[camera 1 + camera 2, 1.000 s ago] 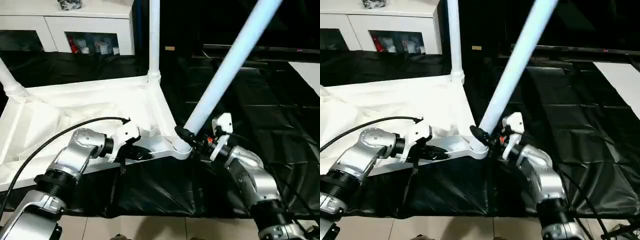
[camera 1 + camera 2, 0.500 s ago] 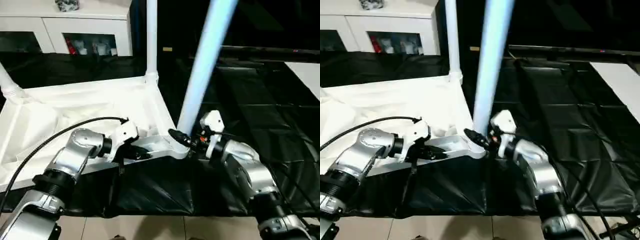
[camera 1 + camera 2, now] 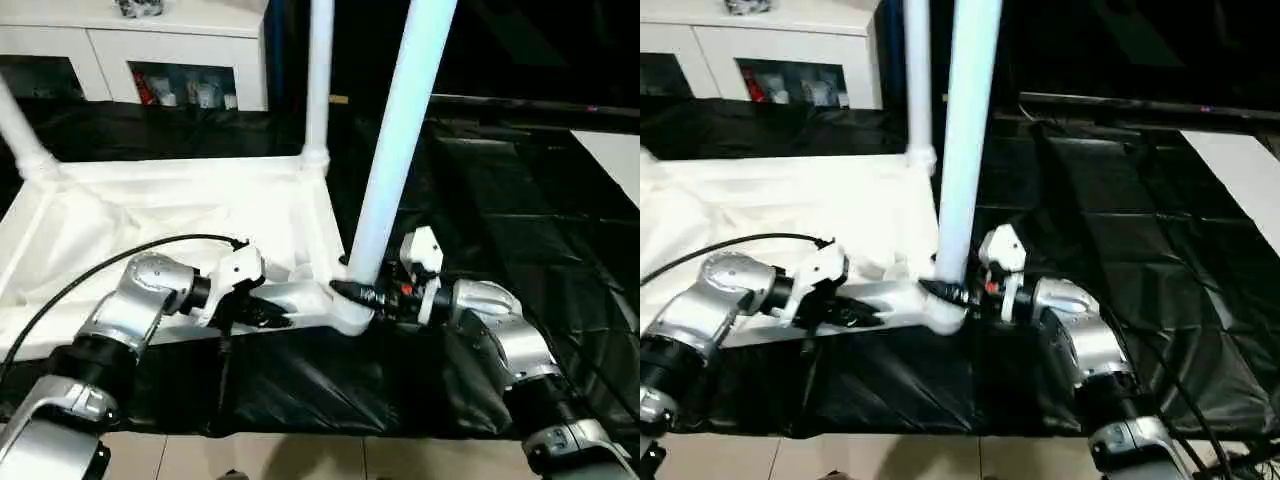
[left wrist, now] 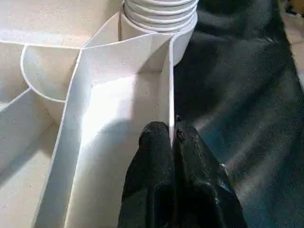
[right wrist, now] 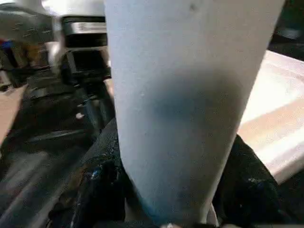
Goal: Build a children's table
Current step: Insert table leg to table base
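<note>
The children's table top [image 3: 150,215] lies upside down, ribs up, on the black-covered work table. My left gripper [image 3: 268,316] is shut on the thin near wall of the top, its fingertips [image 4: 156,135] pinching that rib a short way from the corner socket [image 4: 159,19]. My right gripper [image 3: 352,292] is shut on a white leg [image 3: 400,150] just above the near right corner socket [image 3: 350,318]; the leg stands almost upright in it. Black fingers [image 5: 97,190] flank the leg [image 5: 185,104]. Two more legs stand at the back right corner [image 3: 318,80] and the back left corner [image 3: 20,130].
The black cover [image 3: 520,220] stretches to the right of the top. A white cabinet [image 3: 150,50] stands behind the work table, and a white surface [image 3: 615,150] shows at the far right. A black cable [image 3: 100,280] arcs over my left forearm.
The leg in my right gripper has swung from leaning far right to nearly upright over the corner socket, and the right wrist turned with it. My left gripper kept its hold.
</note>
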Tool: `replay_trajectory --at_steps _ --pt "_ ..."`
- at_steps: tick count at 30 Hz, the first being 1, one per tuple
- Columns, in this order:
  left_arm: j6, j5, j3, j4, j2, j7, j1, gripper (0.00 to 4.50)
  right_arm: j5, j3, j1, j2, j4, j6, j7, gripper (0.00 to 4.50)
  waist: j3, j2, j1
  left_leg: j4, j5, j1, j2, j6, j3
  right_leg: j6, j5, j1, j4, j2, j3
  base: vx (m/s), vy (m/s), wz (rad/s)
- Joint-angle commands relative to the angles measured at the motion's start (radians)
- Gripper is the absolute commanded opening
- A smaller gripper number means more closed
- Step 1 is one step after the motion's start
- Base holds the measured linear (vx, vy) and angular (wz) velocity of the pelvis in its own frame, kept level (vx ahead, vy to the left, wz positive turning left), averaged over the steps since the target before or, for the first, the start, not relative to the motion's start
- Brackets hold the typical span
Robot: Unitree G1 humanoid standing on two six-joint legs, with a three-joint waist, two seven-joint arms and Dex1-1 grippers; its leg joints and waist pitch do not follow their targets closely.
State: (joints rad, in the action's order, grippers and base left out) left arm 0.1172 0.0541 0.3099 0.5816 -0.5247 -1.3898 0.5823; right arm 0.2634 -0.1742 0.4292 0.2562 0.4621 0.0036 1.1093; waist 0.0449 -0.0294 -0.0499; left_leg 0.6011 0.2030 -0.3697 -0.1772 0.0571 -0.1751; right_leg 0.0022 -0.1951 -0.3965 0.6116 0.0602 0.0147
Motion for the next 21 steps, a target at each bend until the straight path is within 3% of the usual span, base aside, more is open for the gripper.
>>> replay_trajectory --at_steps 1,5,11,14,16,21 --pt "-0.021 0.015 0.011 -0.005 0.001 -0.038 0.041 0.00 -0.039 -0.079 -0.043 0.008 0.035 0.023 0.062 1.89 -0.053 0.010 -0.001 -0.084 0.197 0.020 -0.053 -0.028 0.010 -0.272 -0.124 0.036 -0.062 0.073 -0.032 0.000 0.000 0.00" --pt "-0.031 -0.002 0.011 0.030 0.000 -0.044 0.072 0.00 -0.054 -0.083 -0.038 -0.002 0.062 -0.004 0.081 1.89 -0.052 0.003 -0.006 -0.085 0.204 0.020 -0.054 -0.023 0.010 -0.270 -0.154 0.035 -0.064 0.077 -0.033 0.000 0.000 0.00" --pt "-0.012 0.006 -0.017 0.040 0.026 -0.005 0.073 0.00 -0.039 -0.016 0.005 -0.056 0.143 -0.018 -0.040 1.89 -0.047 0.001 -0.005 -0.092 0.263 0.022 -0.056 0.007 0.014 -0.255 -0.254 0.028 -0.072 0.082 -0.036 0.000 0.000 0.00" --pt "0.001 -0.008 -0.026 0.036 0.051 0.084 0.072 0.00 -0.050 0.033 0.042 -0.092 0.212 -0.050 -0.165 1.89 -0.045 -0.001 0.002 -0.096 0.292 0.019 -0.055 0.036 0.020 -0.233 -0.323 0.027 -0.076 0.083 -0.034 0.000 0.000 0.00" --pt "0.034 -0.037 -0.041 0.029 0.099 0.220 0.078 0.00 -0.073 0.060 0.080 -0.125 0.279 -0.075 -0.299 1.89 -0.043 -0.002 0.007 -0.096 0.316 0.024 -0.055 0.048 0.020 -0.219 -0.359 0.021 -0.081 0.081 -0.033 0.000 0.000 0.00" --pt "0.103 -0.080 -0.057 0.005 0.173 0.413 0.088 0.00 -0.107 0.072 0.120 -0.163 0.354 -0.094 -0.428 1.89 -0.045 -0.003 0.011 -0.094 0.302 0.023 -0.054 0.040 0.018 -0.219 -0.323 0.020 -0.082 0.079 -0.035 0.000 0.000 0.00"
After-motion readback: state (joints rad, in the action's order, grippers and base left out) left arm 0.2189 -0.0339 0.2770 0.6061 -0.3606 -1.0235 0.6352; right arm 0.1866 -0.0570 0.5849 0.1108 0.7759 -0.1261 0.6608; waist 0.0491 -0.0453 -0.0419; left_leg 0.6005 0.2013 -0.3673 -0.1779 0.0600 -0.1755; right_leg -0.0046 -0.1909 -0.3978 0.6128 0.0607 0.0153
